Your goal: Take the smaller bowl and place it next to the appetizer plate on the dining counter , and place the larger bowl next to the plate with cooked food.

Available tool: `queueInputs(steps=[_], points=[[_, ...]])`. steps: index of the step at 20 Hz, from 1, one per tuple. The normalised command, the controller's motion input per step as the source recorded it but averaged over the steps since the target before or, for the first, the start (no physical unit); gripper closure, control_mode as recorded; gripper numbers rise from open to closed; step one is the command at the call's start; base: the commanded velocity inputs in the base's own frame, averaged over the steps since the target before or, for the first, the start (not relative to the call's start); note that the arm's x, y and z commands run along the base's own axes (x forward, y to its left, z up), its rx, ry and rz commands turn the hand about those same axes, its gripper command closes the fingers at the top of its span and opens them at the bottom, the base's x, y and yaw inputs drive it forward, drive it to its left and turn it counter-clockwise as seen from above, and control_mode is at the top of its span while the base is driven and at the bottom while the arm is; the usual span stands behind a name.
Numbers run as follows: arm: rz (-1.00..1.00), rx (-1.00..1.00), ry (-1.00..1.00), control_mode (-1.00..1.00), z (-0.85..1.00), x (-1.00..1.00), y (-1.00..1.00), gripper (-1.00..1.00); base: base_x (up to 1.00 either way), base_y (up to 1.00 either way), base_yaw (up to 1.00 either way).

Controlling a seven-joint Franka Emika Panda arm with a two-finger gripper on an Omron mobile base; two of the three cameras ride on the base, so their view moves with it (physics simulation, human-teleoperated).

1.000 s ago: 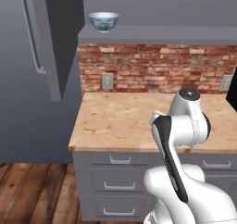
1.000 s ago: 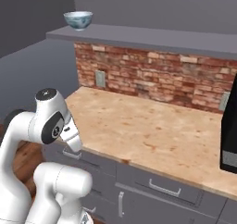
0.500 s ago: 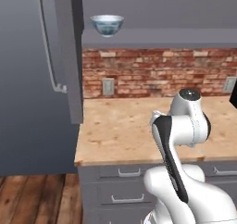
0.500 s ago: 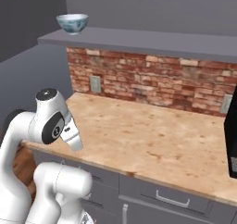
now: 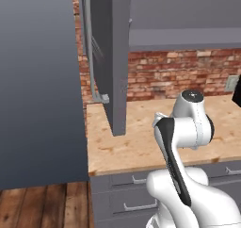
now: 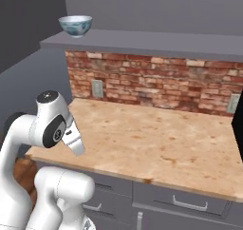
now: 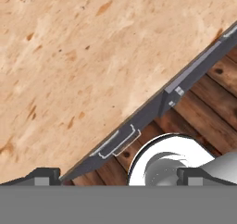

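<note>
The biggest change is to the whole picture, not to any one thing. Both base views have shifted over the last second, so we read it as the base driving, and nothing on the bench has moved. In the left base view the tall grey cabinet (image 5: 37, 90) and the open door (image 5: 115, 57) of the wall cupboard have slid in close and now cover most of the left half. The brick wall (image 6: 152, 81) and the wooden bench (image 6: 156, 143) also look larger in the right base view than they did a moment ago.

For the task, we judge this is still the approach. Nothing has been picked up and both placements are still to do.

The grey shelf (image 6: 142, 39) runs above the brick wall. The bowl (image 6: 75, 25) stands near its left end, well above the bench. With only this one in sight, we cannot tell whether it is the smaller or the larger.

The bowl sits upright on its foot with its mouth facing up. It is round, so it has no long axis across the shelf, and its only axis runs vertically.

The claw (image 7: 122, 177) is spread wide and holds nothing. It hangs low, looking down over the front edge of the bench at a drawer handle (image 7: 118, 142) and the plank floor (image 7: 208, 107).
</note>
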Motion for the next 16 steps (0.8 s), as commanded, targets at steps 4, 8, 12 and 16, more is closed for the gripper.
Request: queueInputs(steps=[4,8,12,16], points=[[0.0,0.0,0.0,1.0,0.0,0.0,0.0,-1.0,0.31,0.36,-0.19],[-0.01,0.0,-0.03,-1.0,0.08,0.04,0.0,-1.0,0.21,0.03,-0.08],[-0.06,0.0,-0.14,-1.0,0.6,0.01,-0.02,-1.0,0.0,0.0,0.0],[-0.01,0.01,-0.4,-1.0,0.96,-0.34,-0.2,-1.0,0.0,0.0,0.0]])
